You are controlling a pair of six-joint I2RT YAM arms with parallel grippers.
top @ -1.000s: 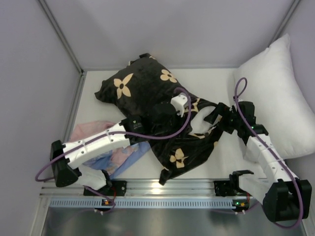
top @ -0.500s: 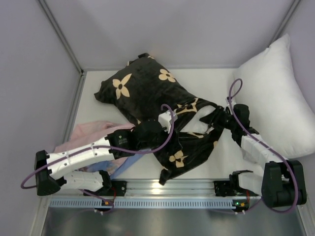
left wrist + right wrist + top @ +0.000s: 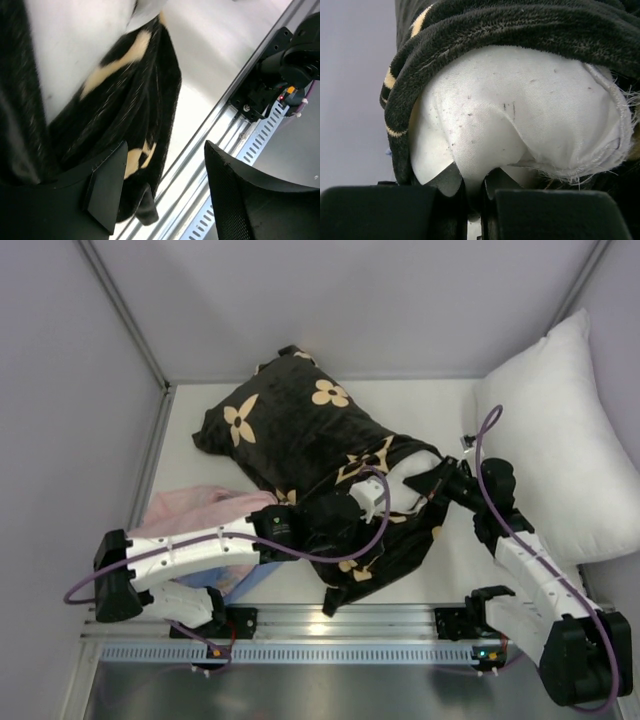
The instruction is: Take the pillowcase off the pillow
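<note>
- Pale lilac walls close in a white table point(image 3: 440, 405), with an aluminium rail point(image 3: 340, 620) along its near edge.
- You have the pillowcase point(image 3: 290, 425) lying diagonally mid-table, its long axis running from far left to near right. It is black plush, deep-piled and slack, printed with tan four-petal flowers.
- Its open mouth faces near right, where a rounded end of the pillow point(image 3: 412, 478) bulges out. That end is smooth white woven cloth, faintly speckled, with a frayed seam.
- Your right gripper point(image 3: 481, 190) is clenched on a small pleat of that white cloth, right at the mouth, with the rolled plush hem arching above it.
- Your left gripper point(image 3: 165, 150) sits on the near side of the case by the mouth. Its jaws are spread, and the dark hem hangs against one finger without being pinched.
- The move turns on this: the case has to travel far-left along its own axis while the pillow is anchored or drawn to the right. The left arm is nearer the hem.
- Expect the plush to drag and bunch on the stuffing.
- Off to the sides you have a second white pillow point(image 3: 560, 440) propped at the right and a pink cloth point(image 3: 180, 512) at the left.
</note>
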